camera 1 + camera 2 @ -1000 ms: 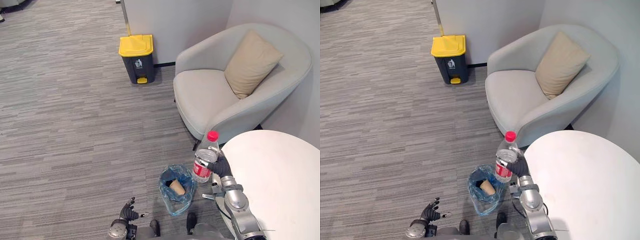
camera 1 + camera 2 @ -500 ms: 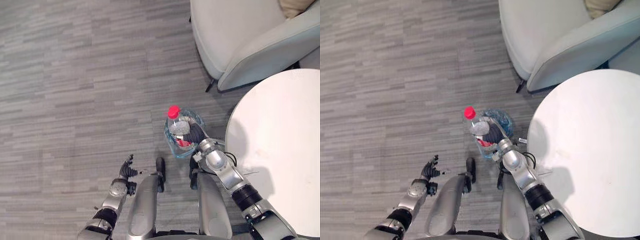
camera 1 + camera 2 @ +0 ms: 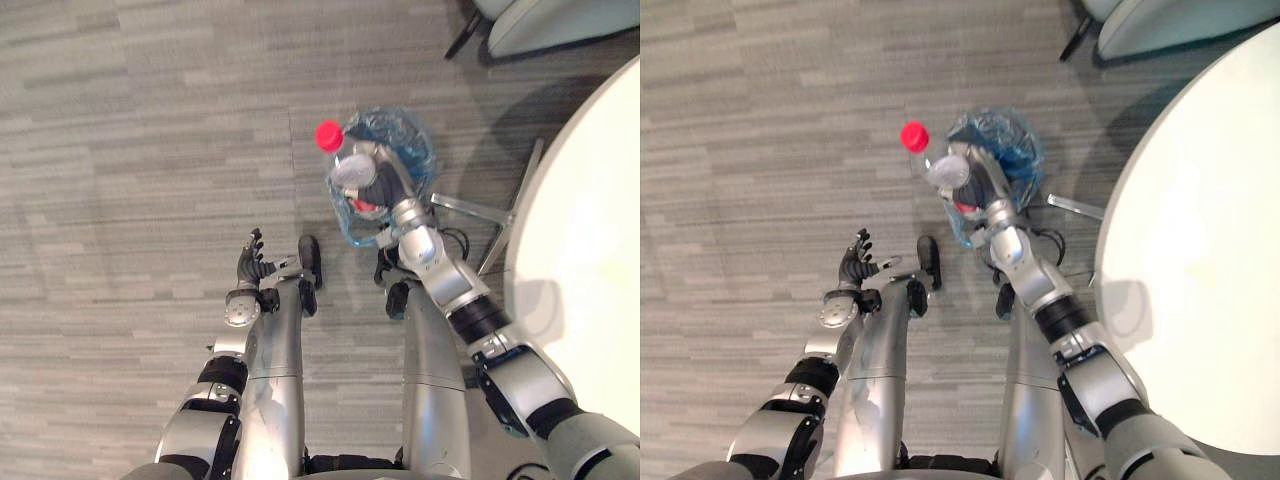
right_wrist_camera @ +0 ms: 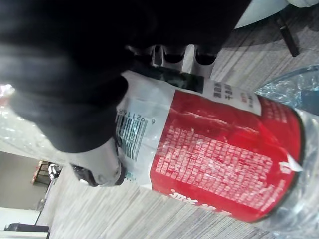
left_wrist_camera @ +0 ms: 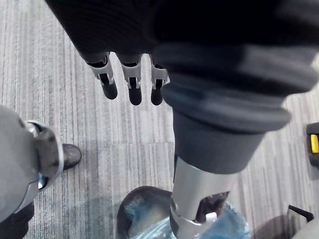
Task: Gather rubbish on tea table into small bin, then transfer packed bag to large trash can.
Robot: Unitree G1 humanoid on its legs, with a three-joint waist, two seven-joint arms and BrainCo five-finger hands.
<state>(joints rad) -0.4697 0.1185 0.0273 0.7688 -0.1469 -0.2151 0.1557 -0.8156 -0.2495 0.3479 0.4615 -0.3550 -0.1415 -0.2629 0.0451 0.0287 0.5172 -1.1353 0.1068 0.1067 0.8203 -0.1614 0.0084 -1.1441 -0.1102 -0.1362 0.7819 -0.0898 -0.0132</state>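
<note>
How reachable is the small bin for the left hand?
Likely yes: the left hand is open and empty, with bare carpet between it and the small bin. The bottle in the right hand crowds the bin's mouth, though.

The bottle (image 3: 352, 175) is being seen as clear, glossy plastic, dented in places, and it is being closed by a smooth red plastic cap (image 3: 328, 135). Its label (image 4: 224, 149) is being shown as shiny red and white film, slightly wrinkled. The bag (image 3: 412, 150) is being seen as thin, translucent blue plastic, crinkled and glinting. The floor (image 3: 120, 150) is being covered by matt grey carpet with a rough, streaked weave. The table top (image 3: 590, 250) is being shown as smooth, white and matt. The right hand (image 3: 388, 188) and the left hand (image 3: 250, 262) are being seen with silver metallic fingers (image 5: 132, 82), dark tips and dark, ribbed, matt covers. The armchair (image 3: 545, 25) is being shown in pale grey matt upholstery.
</note>
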